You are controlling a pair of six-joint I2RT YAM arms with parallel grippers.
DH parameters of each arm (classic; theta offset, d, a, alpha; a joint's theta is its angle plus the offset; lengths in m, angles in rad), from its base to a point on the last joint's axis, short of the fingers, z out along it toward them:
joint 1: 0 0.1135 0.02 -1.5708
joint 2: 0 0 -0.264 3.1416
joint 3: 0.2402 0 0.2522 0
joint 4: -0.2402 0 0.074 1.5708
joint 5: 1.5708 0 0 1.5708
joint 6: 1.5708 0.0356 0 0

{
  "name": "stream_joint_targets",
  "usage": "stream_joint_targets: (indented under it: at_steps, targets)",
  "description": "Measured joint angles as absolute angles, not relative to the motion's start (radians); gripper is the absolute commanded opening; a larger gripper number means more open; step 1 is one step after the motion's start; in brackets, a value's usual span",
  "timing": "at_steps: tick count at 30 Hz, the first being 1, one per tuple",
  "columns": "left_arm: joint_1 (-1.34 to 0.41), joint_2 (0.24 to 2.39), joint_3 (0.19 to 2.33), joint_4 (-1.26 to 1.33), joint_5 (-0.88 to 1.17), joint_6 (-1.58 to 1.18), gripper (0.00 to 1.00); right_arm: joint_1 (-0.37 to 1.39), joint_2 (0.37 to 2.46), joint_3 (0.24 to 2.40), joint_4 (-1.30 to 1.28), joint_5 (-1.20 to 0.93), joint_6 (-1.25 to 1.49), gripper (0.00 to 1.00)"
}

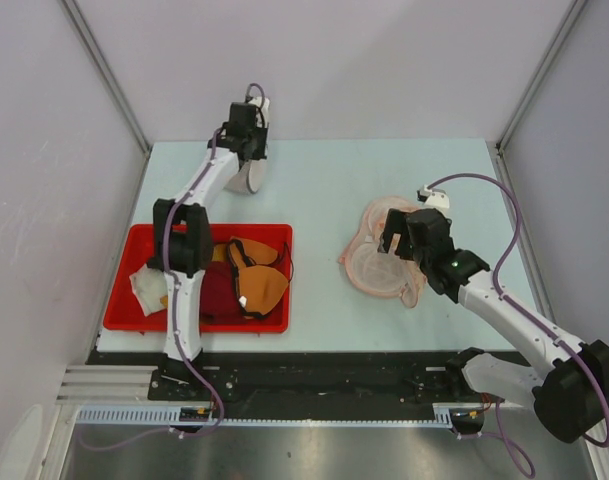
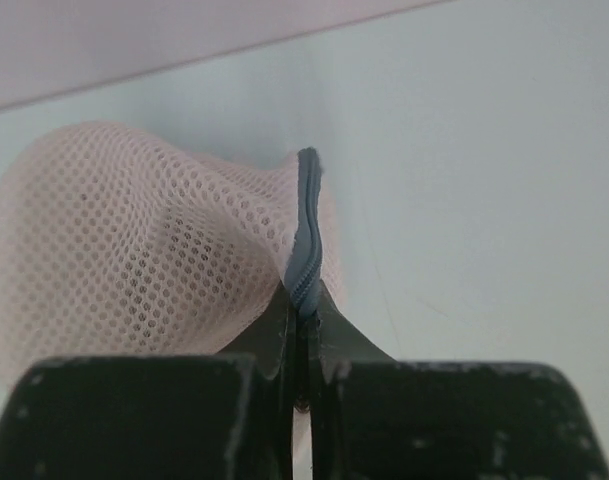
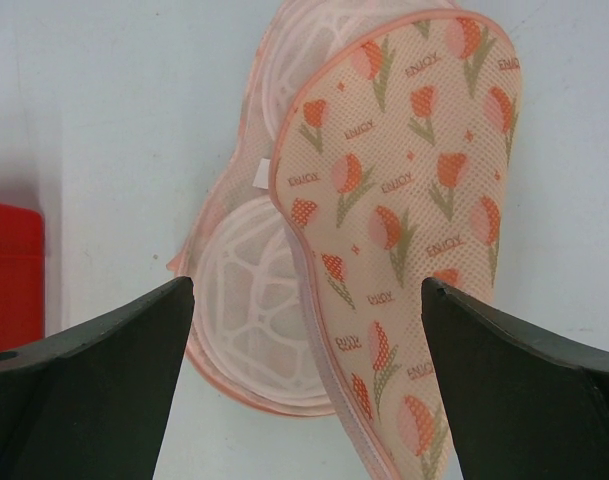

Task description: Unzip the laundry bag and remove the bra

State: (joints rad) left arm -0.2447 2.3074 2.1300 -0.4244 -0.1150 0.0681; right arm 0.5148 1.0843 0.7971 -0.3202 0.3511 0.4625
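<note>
- Pale blue-green table (image 1: 324, 180) boxed in by plain grey walls, with a red tray (image 1: 136, 245) of orange and maroon bras at the near left.
- Laundry bag (image 1: 249, 178): white mesh drum at the far left of the table, standing on edge under the left arm's wrist.
- Left gripper (image 2: 304, 310): jaws pressed together on the bag's blue-grey rim band. No gap shows between them.
- Key relation: the bag is held by its rim between the left jaws. The band runs directly away from them, and the mesh bulges off to one side in the left wrist view.
- Bra: not plainly visible. A pinkish cast shows through the mesh, so it is probably inside.
- No zip pull can be made out in any view.
- Right gripper (image 3: 309, 290): jaws spread wide, holding nothing, hovering over the tulip-patterned bag (image 3: 414, 200) at the table's right.
- The right gripper is well apart from the laundry bag. The left arm is the nearer one, already gripping.
- Judgement: to unzip, the right arm must cross to the bag and find the pull while the left keeps the rim steady.
- Risk: the soft mesh may twist in the pinch.
</note>
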Motion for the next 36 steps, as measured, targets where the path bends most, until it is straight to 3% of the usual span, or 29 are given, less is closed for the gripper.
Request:
stream_joint_targets:
  at_steps: [3,8,12,13,14,15,16,19,22,25,28,36]
  targets:
    - [-0.25,2.13,1.991,-0.465,0.041,-0.051,0.0,0.515,1.082,0.797,-0.311,0.34,0.463,1.0]
    - [-0.251,1.956,1.949,-0.438,0.31,-0.24,0.0,0.501,1.027,0.797,-0.32,0.309,0.502,1.0]
    - [-0.214,1.826,1.764,-0.137,0.646,-0.524,0.04,0.491,0.955,0.804,-0.334,0.306,0.524,1.0]
    - [-0.2,1.821,1.712,-0.03,0.722,-0.62,0.17,0.49,0.941,0.807,-0.341,0.306,0.525,1.0]
    - [-0.185,1.83,1.663,0.091,0.792,-0.717,0.58,0.491,0.928,0.808,-0.345,0.306,0.525,1.0]
    - [-0.171,1.858,1.621,0.228,0.856,-0.819,0.83,0.491,0.916,0.808,-0.351,0.307,0.525,1.0]
    - [-0.16,1.908,1.588,0.362,0.911,-0.932,0.98,0.491,0.904,0.809,-0.358,0.307,0.525,1.0]
    - [-0.131,2.102,1.504,0.728,1.003,-1.282,1.0,0.492,0.873,0.809,-0.388,0.314,0.524,1.0]
    - [-0.112,2.225,1.438,0.831,1.035,-1.444,1.0,0.492,0.85,0.809,-0.412,0.319,0.519,0.99]
    - [-0.103,2.214,1.443,0.619,1.042,-1.335,1.0,0.492,0.845,0.809,-0.425,0.316,0.505,1.0]
    - [-0.112,2.17,1.595,0.267,0.976,-1.053,1.0,0.494,0.875,0.809,-0.429,0.29,0.502,0.99]
    - [-0.223,2.01,1.859,-0.309,0.645,-0.516,0.99,0.563,0.972,0.775,-0.311,0.22,0.474,0.98]
